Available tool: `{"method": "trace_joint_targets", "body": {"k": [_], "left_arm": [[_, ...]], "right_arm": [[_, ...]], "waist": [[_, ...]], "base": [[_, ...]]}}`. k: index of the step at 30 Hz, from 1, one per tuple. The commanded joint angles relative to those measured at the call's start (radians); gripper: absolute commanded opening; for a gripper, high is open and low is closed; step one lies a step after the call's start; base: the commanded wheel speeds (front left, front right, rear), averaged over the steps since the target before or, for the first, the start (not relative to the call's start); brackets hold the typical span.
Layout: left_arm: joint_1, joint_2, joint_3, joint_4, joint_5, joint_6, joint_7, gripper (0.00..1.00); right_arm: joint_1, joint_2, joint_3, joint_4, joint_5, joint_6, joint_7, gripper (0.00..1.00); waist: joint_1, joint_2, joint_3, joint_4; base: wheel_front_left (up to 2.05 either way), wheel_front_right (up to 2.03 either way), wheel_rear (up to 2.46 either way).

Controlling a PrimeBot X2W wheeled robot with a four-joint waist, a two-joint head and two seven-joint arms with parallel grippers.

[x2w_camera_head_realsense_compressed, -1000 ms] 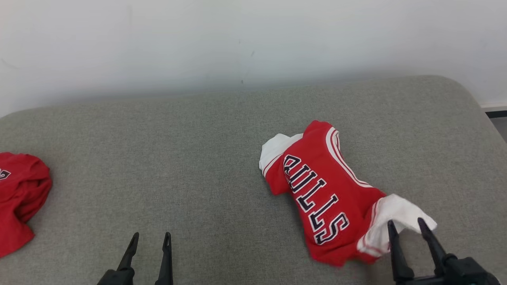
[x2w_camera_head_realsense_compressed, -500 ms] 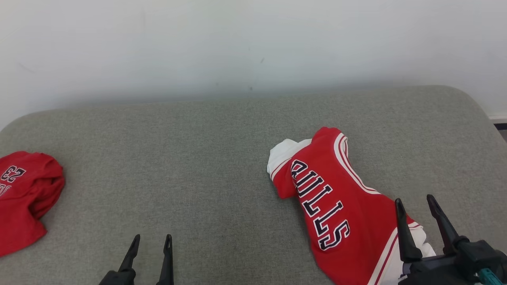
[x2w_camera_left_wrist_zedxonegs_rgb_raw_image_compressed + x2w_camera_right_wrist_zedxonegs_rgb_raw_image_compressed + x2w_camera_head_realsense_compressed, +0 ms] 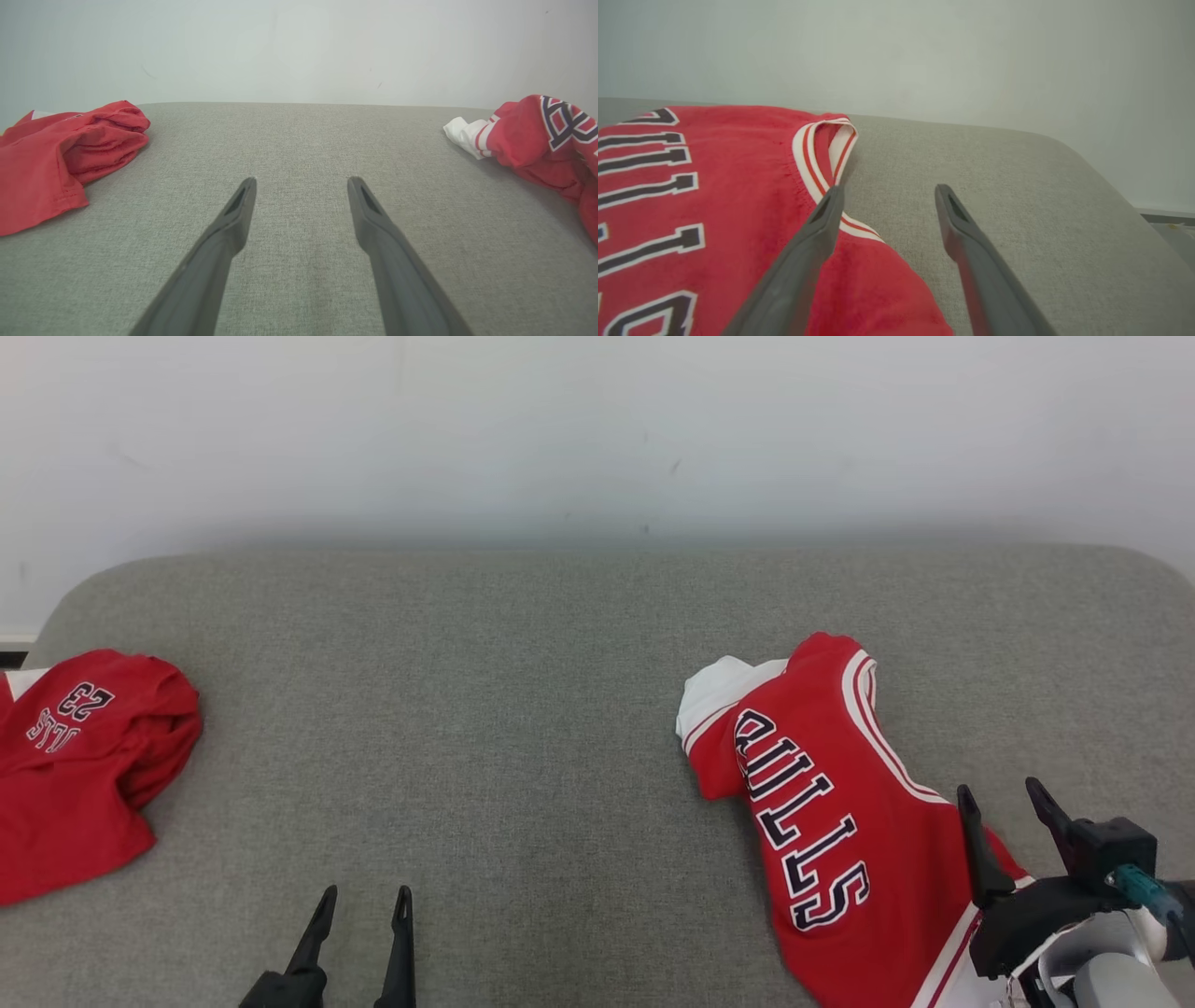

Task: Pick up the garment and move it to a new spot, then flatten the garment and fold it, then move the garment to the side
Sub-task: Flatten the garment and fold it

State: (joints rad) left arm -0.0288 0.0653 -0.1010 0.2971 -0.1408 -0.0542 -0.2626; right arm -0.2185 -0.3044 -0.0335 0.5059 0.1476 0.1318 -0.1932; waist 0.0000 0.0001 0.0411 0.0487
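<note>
The garment (image 3: 822, 803) is a red jersey with white trim and dark block lettering. It lies crumpled lengthwise on the right side of the grey padded surface (image 3: 485, 709), with a white sleeve at its far end. My right gripper (image 3: 999, 789) stands open over the jersey's near right edge, and nothing is between its fingers. In the right wrist view the right gripper (image 3: 889, 189) has one finger above the garment (image 3: 714, 196) by its striped collar and the other above bare surface. My left gripper (image 3: 366, 893) is open at the lower left; in its wrist view the left gripper (image 3: 302, 179) hovers above bare surface, with the garment (image 3: 537, 135) far right.
A second red garment (image 3: 84, 765) with dark numbers lies bunched at the surface's far left edge, also seen as the second red garment (image 3: 60, 149) in the left wrist view. A pale wall (image 3: 597, 429) runs behind the surface. The surface's rounded right corner drops off near a floor strip (image 3: 1167, 224).
My right gripper opened slightly further, and the jersey's white end settled flat on the surface. The head camera has turned left, shifting the whole picture rightward. The left gripper has not moved.
</note>
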Motion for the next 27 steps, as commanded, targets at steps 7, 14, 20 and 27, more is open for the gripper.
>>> {"method": "trace_joint_targets", "body": {"k": [7,14,20,27], "left_arm": [[-0.028,-0.004,-0.007,0.005,0.012,-0.007,-0.003,1.00],[-0.031,-0.007,-0.003,0.009,0.015,-0.008,-0.003,1.00],[-0.029,-0.008,0.004,0.014,0.013,-0.006,-0.003,1.00],[-0.020,-0.009,0.016,0.013,0.010,-0.007,-0.003,1.00]], "right_arm": [[-0.119,-0.027,0.043,0.262,0.036,-0.002,0.028,1.00],[-0.190,-0.043,0.081,0.473,0.055,-0.002,0.054,1.00],[-0.222,-0.021,0.130,0.569,0.105,-0.003,0.066,0.00],[-0.284,-0.076,0.148,0.557,0.169,-0.002,-0.035,0.00]], "waist": [[0.0000,-0.0001,0.030,0.030],[0.0000,-0.0001,0.034,0.037],[0.0000,-0.0001,0.031,0.025],[0.0000,-0.0001,0.015,-0.001]], "base": [[0.00,0.00,0.00],[0.00,0.00,0.00],[0.00,0.00,0.00],[0.00,0.00,0.00]]}}
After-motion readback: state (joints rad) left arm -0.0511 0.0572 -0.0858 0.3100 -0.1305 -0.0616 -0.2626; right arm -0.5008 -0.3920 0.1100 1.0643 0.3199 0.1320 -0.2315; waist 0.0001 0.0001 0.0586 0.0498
